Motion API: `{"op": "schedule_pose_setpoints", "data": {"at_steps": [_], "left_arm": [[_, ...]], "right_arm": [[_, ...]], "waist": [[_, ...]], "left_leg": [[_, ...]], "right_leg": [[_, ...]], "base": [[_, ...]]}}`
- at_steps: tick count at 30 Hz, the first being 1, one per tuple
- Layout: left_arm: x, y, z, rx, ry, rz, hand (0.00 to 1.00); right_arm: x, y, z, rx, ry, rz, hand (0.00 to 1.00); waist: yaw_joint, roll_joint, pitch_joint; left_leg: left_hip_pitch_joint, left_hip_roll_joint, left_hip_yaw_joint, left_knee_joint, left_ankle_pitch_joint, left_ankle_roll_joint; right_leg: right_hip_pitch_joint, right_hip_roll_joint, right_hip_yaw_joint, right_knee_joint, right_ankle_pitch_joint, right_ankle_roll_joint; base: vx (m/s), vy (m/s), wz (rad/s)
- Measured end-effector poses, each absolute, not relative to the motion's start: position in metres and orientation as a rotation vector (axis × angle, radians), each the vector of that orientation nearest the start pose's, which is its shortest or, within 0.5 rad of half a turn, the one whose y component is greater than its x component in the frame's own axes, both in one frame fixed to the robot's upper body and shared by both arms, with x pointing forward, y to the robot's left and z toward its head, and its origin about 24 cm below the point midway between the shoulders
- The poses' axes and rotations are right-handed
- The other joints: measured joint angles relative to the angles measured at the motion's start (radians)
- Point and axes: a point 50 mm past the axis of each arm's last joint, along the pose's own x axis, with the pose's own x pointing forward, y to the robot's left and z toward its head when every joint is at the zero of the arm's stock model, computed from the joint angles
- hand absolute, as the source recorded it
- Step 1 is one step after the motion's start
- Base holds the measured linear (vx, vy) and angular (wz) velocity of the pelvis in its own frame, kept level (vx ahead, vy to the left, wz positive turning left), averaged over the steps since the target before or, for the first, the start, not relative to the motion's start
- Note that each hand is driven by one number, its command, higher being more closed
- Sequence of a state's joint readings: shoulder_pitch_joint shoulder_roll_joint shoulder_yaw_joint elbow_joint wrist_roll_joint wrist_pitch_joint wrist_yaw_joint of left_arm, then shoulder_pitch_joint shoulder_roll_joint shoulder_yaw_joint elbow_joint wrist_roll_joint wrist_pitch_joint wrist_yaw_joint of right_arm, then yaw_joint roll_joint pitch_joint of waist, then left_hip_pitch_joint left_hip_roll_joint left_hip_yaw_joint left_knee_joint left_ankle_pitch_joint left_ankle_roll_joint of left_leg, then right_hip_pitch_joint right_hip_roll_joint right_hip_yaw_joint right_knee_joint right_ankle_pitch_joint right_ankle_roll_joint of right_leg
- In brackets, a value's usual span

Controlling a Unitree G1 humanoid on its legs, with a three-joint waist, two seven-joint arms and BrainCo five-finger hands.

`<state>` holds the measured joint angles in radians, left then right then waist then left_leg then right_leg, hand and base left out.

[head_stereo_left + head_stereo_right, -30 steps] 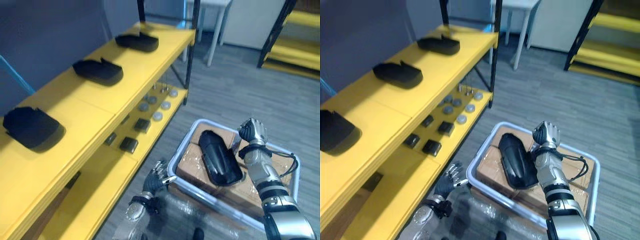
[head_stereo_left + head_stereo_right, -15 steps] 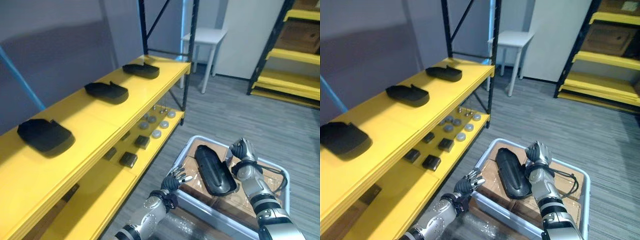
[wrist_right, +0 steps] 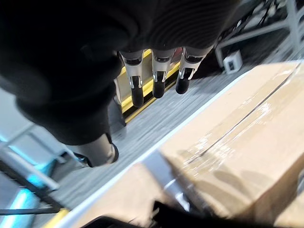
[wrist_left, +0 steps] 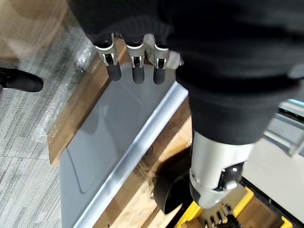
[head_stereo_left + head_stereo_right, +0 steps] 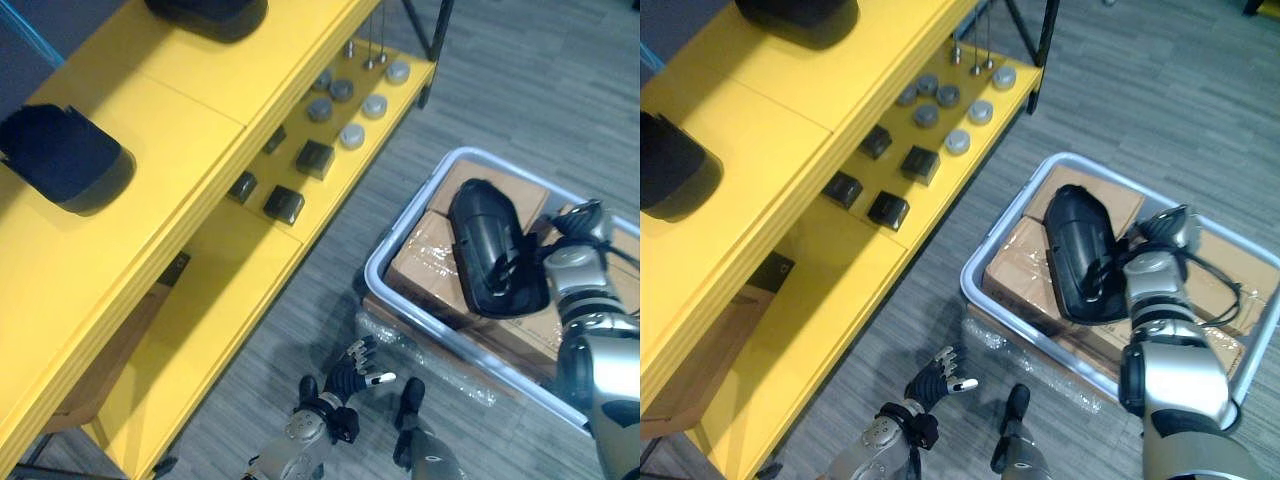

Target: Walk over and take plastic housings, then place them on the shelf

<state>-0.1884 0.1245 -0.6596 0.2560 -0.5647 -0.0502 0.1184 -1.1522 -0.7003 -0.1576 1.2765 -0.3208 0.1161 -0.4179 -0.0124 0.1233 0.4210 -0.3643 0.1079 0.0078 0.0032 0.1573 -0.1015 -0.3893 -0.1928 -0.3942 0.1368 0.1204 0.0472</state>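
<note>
A black plastic housing [image 5: 488, 248] lies on cardboard boxes [image 5: 425, 268] inside a grey bin [image 5: 408, 213] at the right. My right hand [image 5: 572, 232] is at the housing's right edge, and its fingers [image 3: 156, 80] hang straight and hold nothing. My left hand [image 5: 352, 372] hangs low over the floor in front of the bin, with straight, empty fingers [image 4: 135, 66]. Two more black housings [image 5: 65, 155] [image 5: 205, 12] rest on the top board of the yellow shelf [image 5: 170, 130] at the left.
The shelf's lower board carries small black blocks [image 5: 283, 203] and several grey discs [image 5: 352, 135]. The bin stands on a plastic-wrapped base [image 5: 430, 352]. Grey floor runs between the shelf and the bin.
The camera has tipped down towards the floor. My right hand has gone from curled to straight beside the housing. The left hand now shows lower, away from the bin's rim.
</note>
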Motion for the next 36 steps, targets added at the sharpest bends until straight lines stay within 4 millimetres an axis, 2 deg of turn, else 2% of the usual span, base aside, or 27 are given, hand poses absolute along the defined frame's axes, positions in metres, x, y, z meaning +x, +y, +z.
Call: {"op": "schedule_pose_setpoints", "data": {"at_steps": [4,8,9,13,16,21,26,29,33,36], "left_arm": [[0.243,0.025,0.013,-0.281,0.225,-0.499,0.0],[0.245,0.024,0.013,-0.284,0.226,-0.496,0.0],[0.247,0.024,0.013,-0.292,0.224,-0.485,0.0],[0.258,0.025,0.019,-0.305,0.195,-0.455,0.0],[0.264,0.03,0.021,-0.313,0.182,-0.425,0.0],[0.268,0.035,0.023,-0.33,0.171,-0.381,0.0],[0.274,0.039,0.028,-0.343,0.153,-0.355,0.0],[0.276,0.04,0.029,-0.35,0.146,-0.345,0.0],[0.277,0.043,0.029,-0.352,0.145,-0.331,0.0],[0.279,0.051,0.03,-0.349,0.138,-0.301,0.0]], "right_arm": [[0.361,-0.369,0.233,-0.636,0.084,-0.932,0.0],[0.358,-0.375,0.243,-0.701,0.076,-0.928,0.0],[0.358,-0.375,0.242,-0.714,0.082,-0.915,1.0],[0.359,-0.374,0.236,-0.754,0.1,-0.875,1.0],[0.356,-0.379,0.239,-0.791,0.073,-0.867,1.0],[0.352,-0.383,0.229,-0.807,0.077,-0.854,1.0],[0.354,-0.377,0.2,-0.786,0.156,-0.785,1.0],[0.353,-0.378,0.195,-0.764,0.174,-0.783,1.0],[0.357,-0.369,0.186,-0.725,0.177,-0.791,1.0],[0.365,-0.352,0.198,-0.722,0.068,-0.796,1.0]], "waist": [[0.008,0.021,0.023],[0.03,0.026,0.033],[0.034,0.028,0.034],[0.045,0.031,0.039],[0.057,0.032,0.039],[0.057,0.031,0.039],[0.054,0.031,0.039],[0.054,0.031,0.039],[0.044,0.029,0.04],[0.022,0.021,0.046]], "left_leg": [[-0.051,-0.006,-0.009,0.003,0.0,0.001],[-0.109,-0.007,-0.014,0.026,0.001,0.002],[-0.126,-0.008,-0.021,0.035,0.001,0.002],[-0.161,-0.016,-0.04,0.055,0.0,0.002],[-0.169,-0.017,-0.047,0.056,0.002,0.004],[-0.163,-0.02,-0.055,0.054,0.005,0.007],[-0.132,-0.023,-0.054,0.05,0.008,0.007],[-0.115,-0.024,-0.056,0.049,0.008,0.007],[-0.08,-0.023,-0.057,0.045,0.007,0.007],[-0.054,-0.018,-0.055,0.042,0.006,0.006]], "right_leg": [[-0.046,-0.008,-0.006,0.005,-0.001,0.001],[-0.102,-0.011,-0.007,0.027,-0.001,0.0],[-0.111,-0.012,-0.01,0.031,-0.003,-0.001],[-0.143,-0.026,-0.023,0.07,-0.02,-0.006],[-0.155,-0.032,-0.025,0.09,-0.027,-0.005],[-0.156,-0.043,-0.028,0.118,-0.043,-0.004],[-0.138,-0.051,-0.026,0.136,-0.054,-0.004],[-0.119,-0.051,-0.027,0.137,-0.057,-0.003],[-0.083,-0.05,-0.028,0.134,-0.061,0.002],[-0.056,-0.044,-0.027,0.125,-0.062,0.005]], "base": [[0.05,0.012,0.07],[0.01,0.001,0.02],[0.03,0.001,0.11],[0.01,-0.005,0.12],[0.02,-0.018,0.06],[0.05,-0.03,0.06],[0.07,-0.038,0.01],[0.04,-0.046,0.02],[0.02,-0.059,0.01],[0.02,-0.069,-0.04]]}}
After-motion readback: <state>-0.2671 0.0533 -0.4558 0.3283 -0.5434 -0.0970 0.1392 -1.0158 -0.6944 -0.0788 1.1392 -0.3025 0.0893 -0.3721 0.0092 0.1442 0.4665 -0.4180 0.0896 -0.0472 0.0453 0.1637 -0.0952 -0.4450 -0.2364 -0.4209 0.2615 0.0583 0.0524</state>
